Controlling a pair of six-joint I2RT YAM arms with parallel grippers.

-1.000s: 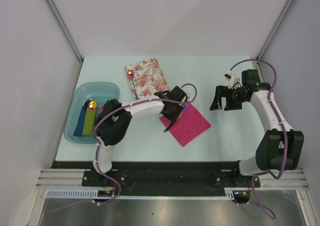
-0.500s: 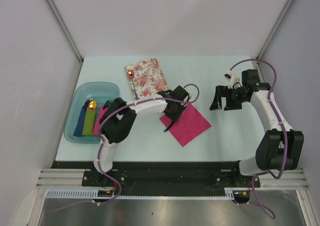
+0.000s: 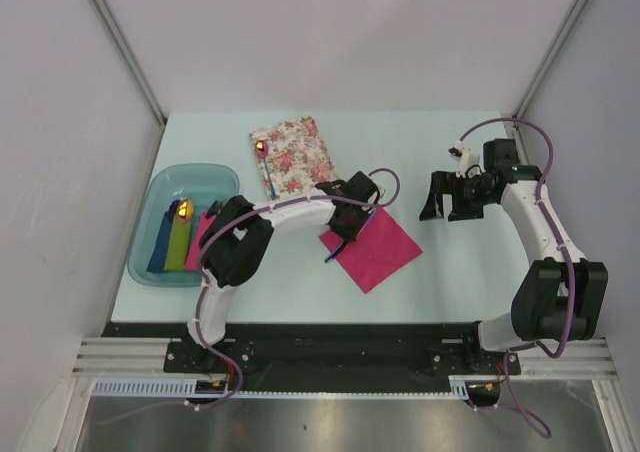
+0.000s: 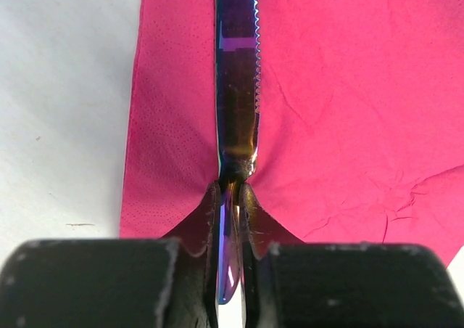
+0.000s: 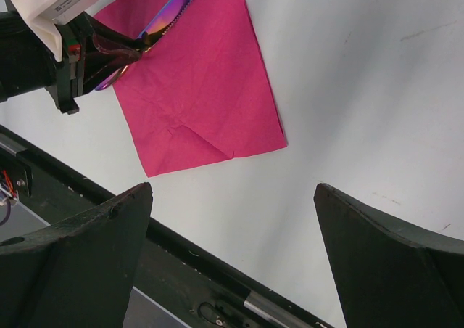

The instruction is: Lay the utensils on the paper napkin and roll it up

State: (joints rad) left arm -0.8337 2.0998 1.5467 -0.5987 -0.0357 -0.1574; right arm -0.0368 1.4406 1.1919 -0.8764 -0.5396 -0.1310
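Far left: teal bin point(image 3: 215, 177) w/ blue, green & pink rolls point(image 3: 178, 244) and an orange-bowled bin spoon point(image 3: 183, 209) lying on them. The L arm's elbow point(image 3: 235, 247) overlapped the bin's right side.

Next, near the back: floral napkin point(image 3: 300, 152) w/ the spoon point(image 3: 266, 162) lying along its left edge, orange bowl at the far end.

L forearm ran across the table point(image 3: 450, 272) btw. the floral napkin and the pink napkin point(image 3: 375, 247), hiding the pink one's upper-left corner in the top view. L gripper point(image 4: 230, 190) was clenched on the knife point(image 4: 238, 88), fingers pinching the handle just behind the blade. The blade stretched out over the pink napkin near its left edge, serrations showing (tip cut off in the wrist view). Paper puckered around the blade's neck; couldn't tell whether the whole blade lay on it.

Pink napkin lay flat at mid-table, turned like a diamond, lightly creased.

Far right: R gripper point(image 3: 447, 200) hung above bare table, fingers spread wide, holding nothing, well apart from the pink napkin.
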